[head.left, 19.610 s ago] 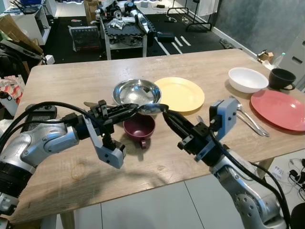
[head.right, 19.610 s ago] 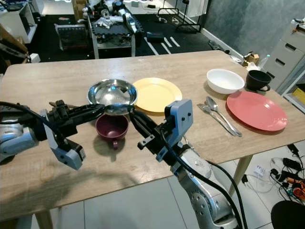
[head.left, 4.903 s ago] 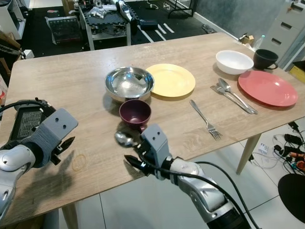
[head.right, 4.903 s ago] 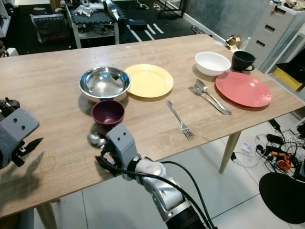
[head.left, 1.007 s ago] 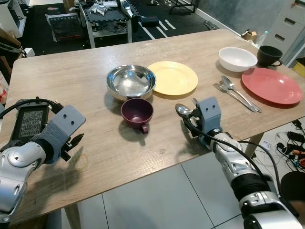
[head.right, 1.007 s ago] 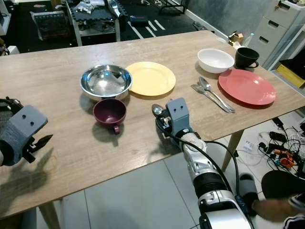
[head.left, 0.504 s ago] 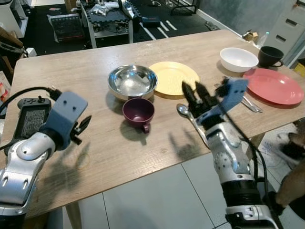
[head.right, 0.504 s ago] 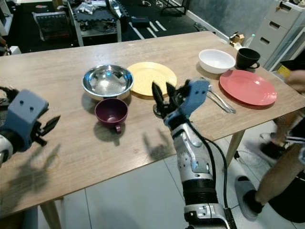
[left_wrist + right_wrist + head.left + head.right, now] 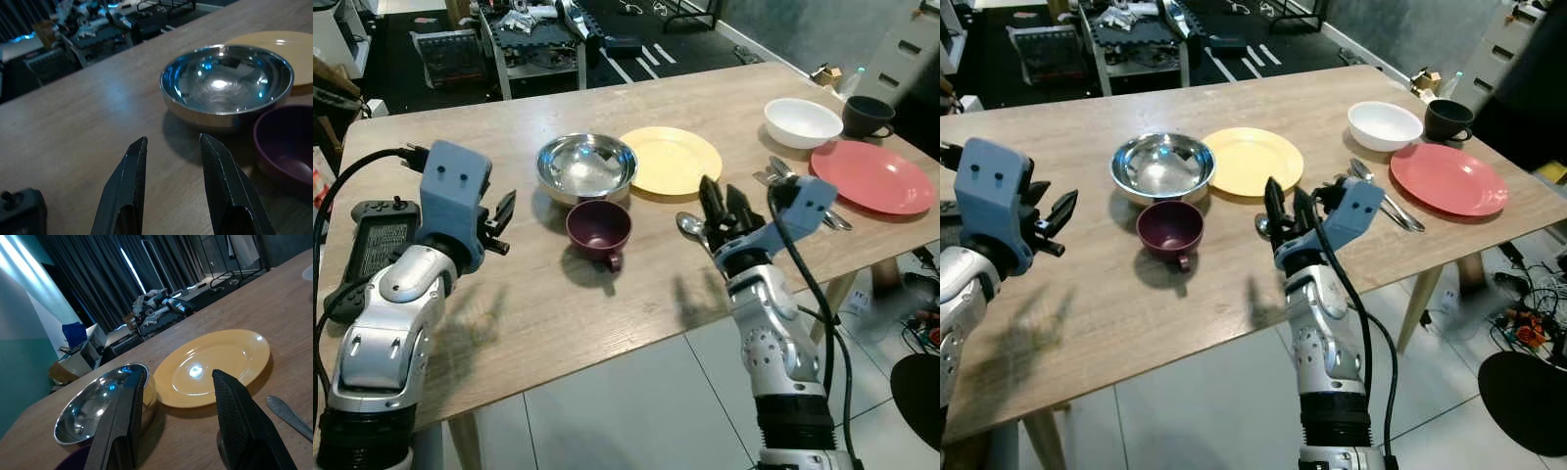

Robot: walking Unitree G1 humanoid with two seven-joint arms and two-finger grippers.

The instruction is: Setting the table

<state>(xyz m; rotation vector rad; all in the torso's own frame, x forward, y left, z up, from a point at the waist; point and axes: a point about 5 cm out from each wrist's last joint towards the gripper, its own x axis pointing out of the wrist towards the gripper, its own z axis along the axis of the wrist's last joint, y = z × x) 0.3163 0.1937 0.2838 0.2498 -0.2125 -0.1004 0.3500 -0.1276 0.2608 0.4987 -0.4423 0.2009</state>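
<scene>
You look to be between placements: the spoon [image 9: 690, 227] lies on the table [image 9: 607, 294] beside the yellow plate [image 9: 672, 160], the right gripper [image 9: 724, 208] hovers over it with fingers spread and empty, so next you probably fetch another piece with it

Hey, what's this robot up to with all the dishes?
It is setting the table. Its right hand hangs open just above a spoon lying beside the yellow plate. Its left hand is open too, holding nothing, raised near the steel bowl and the purple cup.
</scene>
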